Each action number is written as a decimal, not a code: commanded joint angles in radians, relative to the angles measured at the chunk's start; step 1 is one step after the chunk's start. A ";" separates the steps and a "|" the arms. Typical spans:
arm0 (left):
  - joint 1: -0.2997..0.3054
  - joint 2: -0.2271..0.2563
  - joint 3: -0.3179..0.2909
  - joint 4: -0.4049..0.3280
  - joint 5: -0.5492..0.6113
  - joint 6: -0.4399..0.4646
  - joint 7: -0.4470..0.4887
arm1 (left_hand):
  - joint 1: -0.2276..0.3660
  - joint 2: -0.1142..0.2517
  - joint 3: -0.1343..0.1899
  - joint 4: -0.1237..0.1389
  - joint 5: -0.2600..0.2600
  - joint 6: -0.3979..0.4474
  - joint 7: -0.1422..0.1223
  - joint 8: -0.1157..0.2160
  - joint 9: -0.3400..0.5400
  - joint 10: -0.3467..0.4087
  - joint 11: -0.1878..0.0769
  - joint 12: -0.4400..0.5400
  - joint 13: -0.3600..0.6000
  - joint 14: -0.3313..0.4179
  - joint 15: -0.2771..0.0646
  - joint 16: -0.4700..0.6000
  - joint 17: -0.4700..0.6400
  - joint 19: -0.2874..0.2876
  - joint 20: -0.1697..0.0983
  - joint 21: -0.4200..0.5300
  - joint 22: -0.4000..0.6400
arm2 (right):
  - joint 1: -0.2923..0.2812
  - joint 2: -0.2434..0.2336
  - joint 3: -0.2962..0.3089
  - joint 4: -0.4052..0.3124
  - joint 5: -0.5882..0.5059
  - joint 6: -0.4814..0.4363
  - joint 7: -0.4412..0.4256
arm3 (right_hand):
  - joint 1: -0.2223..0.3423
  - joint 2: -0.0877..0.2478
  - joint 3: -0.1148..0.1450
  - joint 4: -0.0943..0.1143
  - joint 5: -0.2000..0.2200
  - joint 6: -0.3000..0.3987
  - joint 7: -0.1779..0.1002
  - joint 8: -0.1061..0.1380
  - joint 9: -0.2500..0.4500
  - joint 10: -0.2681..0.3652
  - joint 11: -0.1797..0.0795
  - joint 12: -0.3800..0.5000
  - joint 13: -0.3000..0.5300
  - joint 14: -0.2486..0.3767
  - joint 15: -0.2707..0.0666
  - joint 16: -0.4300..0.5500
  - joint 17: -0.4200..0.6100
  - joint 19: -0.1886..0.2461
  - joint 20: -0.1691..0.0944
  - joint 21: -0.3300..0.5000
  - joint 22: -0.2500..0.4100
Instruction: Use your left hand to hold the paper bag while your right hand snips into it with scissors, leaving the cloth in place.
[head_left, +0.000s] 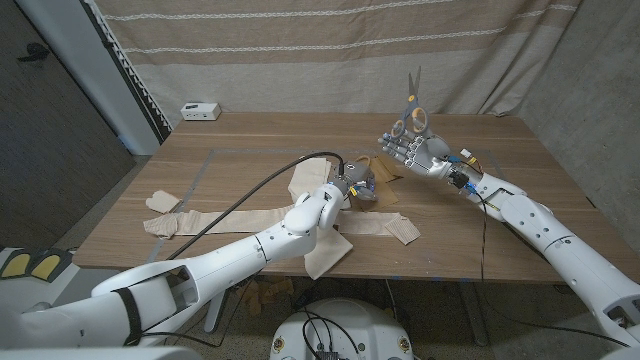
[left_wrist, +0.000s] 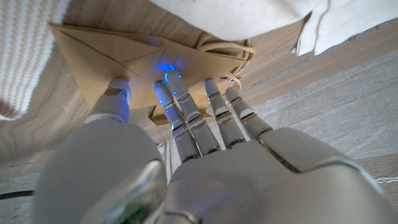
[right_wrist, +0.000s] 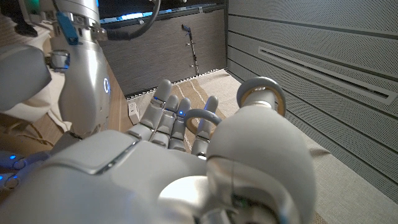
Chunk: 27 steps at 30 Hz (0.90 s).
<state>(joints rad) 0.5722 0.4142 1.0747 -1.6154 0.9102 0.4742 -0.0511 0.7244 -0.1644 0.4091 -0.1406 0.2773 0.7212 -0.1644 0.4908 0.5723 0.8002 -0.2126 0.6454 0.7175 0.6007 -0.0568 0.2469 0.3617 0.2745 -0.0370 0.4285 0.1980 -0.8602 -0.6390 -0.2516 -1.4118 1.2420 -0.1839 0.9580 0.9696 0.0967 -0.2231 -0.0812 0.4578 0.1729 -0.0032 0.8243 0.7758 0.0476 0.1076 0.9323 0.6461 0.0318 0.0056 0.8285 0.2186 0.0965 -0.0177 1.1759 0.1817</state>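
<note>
A brown paper bag (head_left: 379, 176) lies beside a beige cloth (head_left: 245, 218) near the table's middle. My left hand (head_left: 352, 187) reaches onto it; in the left wrist view its fingertips (left_wrist: 166, 84) press down on the folded bag (left_wrist: 106, 56), beside the string handles (left_wrist: 231, 56). My right hand (head_left: 417, 150) hovers just right of the bag, above the table. It grips grey-handled scissors (head_left: 410, 112) with the blades pointing up, clear of the bag. The handle rings (right_wrist: 261, 94) sit around its fingers in the right wrist view.
More cloth strips spread to the left (head_left: 163, 202) and front right (head_left: 402, 229). A small white box (head_left: 200, 110) stands at the table's back left. A black cable (head_left: 262, 190) arcs over my left arm. A striped curtain hangs behind the table.
</note>
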 joint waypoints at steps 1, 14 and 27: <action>-0.009 0.007 0.005 -0.013 -0.008 0.025 0.003 | -0.038 0.004 -0.011 0.010 -0.004 -0.027 0.000 -0.030 -0.025 -0.041 0.002 -0.032 -0.035 -0.040 -0.156 -0.021 0.009 -0.005 0.009 -0.006 0.004 | 0.004 0.004 0.003 0.009 0.000 -0.002 0.005 | -0.009 0.001 -0.004 0.008 0.000 -0.050 0.064 -0.003 0.005 0.005 0.003 0.004 0.005 0.002 0.002 0.006 0.000 0.010 0.003 -0.002 0.003; -0.003 0.025 0.002 -0.053 -0.008 0.014 0.013 | -0.088 0.011 -0.023 0.016 -0.007 -0.057 0.002 -0.092 -0.091 -0.122 0.003 -0.108 -0.112 -0.085 -0.153 -0.037 0.013 -0.011 0.020 -0.018 0.002 | -0.003 0.005 0.008 0.003 0.000 0.001 0.000 | -0.012 0.002 -0.004 0.009 0.001 -0.049 0.064 -0.002 0.006 0.006 0.003 0.004 0.006 0.001 0.001 0.006 0.000 0.010 0.001 -0.004 0.003; 0.044 0.047 -0.049 -0.102 -0.025 -0.004 0.105 | -0.101 0.011 -0.024 0.011 -0.005 -0.003 0.015 -0.101 -0.128 -0.055 0.006 -0.095 -0.143 -0.033 -0.159 -0.019 0.017 -0.003 0.019 -0.021 0.001 | 0.003 0.007 0.003 -0.001 -0.004 -0.002 -0.005 | -0.013 0.002 -0.004 0.009 0.001 -0.051 0.064 -0.001 0.008 0.005 0.004 0.003 0.006 0.002 0.002 0.006 0.000 0.010 0.002 -0.005 0.003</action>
<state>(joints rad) 0.5789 0.4414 1.0663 -1.6761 0.9001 0.4887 -0.0121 0.6330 -0.1480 0.3841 -0.1241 0.2732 0.6941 -0.1533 0.3881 0.4501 0.7253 -0.2063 0.5400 0.5769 0.5552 -0.0529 0.2238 0.3736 0.2625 -0.0176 0.4102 0.1977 -0.8612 -0.6335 -0.2453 -1.4071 1.2417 -0.1841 0.9592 0.9640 0.1012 -0.2273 -0.0770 0.4578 0.1764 0.0040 0.8251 0.7807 0.0480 0.1072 0.9319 0.6513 0.0319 0.0056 0.8285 0.2187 0.0983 -0.0158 1.1720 0.1817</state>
